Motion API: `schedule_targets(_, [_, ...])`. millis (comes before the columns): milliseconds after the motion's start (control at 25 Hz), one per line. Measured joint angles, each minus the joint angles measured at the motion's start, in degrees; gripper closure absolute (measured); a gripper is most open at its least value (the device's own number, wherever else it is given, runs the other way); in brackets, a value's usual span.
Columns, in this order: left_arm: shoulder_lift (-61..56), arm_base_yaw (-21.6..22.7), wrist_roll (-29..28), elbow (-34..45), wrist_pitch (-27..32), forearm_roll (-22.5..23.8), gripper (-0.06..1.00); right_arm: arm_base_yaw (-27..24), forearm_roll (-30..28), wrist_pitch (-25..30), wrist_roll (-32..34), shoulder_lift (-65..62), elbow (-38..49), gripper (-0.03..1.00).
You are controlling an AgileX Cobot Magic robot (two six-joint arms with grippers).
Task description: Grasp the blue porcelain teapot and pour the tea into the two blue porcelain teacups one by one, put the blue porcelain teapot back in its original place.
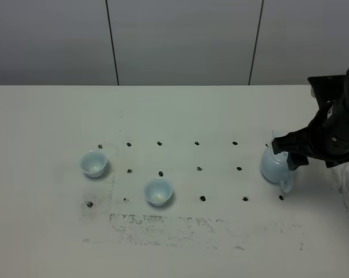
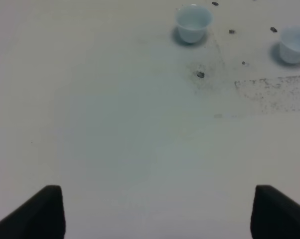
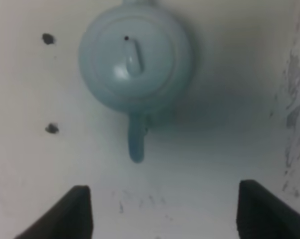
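Your right gripper (image 3: 167, 214) is released, its two dark fingers spread wide with nothing between them. In the high view it hangs over the right side of the worktop (image 1: 47, 231), just above the teapot (image 1: 275, 167) and partly covering its top. The right wrist view shows the teapot (image 3: 135, 59) upright with its lid on. Its handle (image 3: 136, 142) points toward the gap between the fingers, and neither finger touches it.

The two cups stand upright on the left half of the worktop, well apart from the teapot. One cup (image 1: 94, 163) is far left. The other cup (image 1: 159, 191) is nearer and closer to the middle. Black dots (image 1: 199, 169) mark the worktop between the cups and the teapot.

Your left gripper (image 2: 157, 214) is also spread wide and empty, above bare worktop, with both cups far off in its view.
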Motion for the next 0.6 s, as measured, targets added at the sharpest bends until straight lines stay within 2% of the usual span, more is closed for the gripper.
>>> schedule_targets(160, [0.0, 0.0, 0.0, 0.0, 0.0, 0.0, 0.18, -5.4, 14.8, 2.4, -11.6, 2.3, -1.1, 0.37])
schedule_targets(240, [0.0, 0.0, 0.0, 0.0, 0.0, 0.0, 0.18, -7.3, 19.3, 2.4, -14.4, 3.3, -2.0, 0.38])
schedule_targets(440, [0.0, 0.0, 0.0, 0.0, 0.0, 0.0, 0.18, -7.1, 21.0, 4.7, -15.5, 7.1, -4.0, 0.38])
schedule_targets(600, [0.0, 0.0, 0.0, 0.0, 0.0, 0.0, 0.18, -4.6, 16.4, 5.7, -12.9, 10.6, -5.3, 0.38])
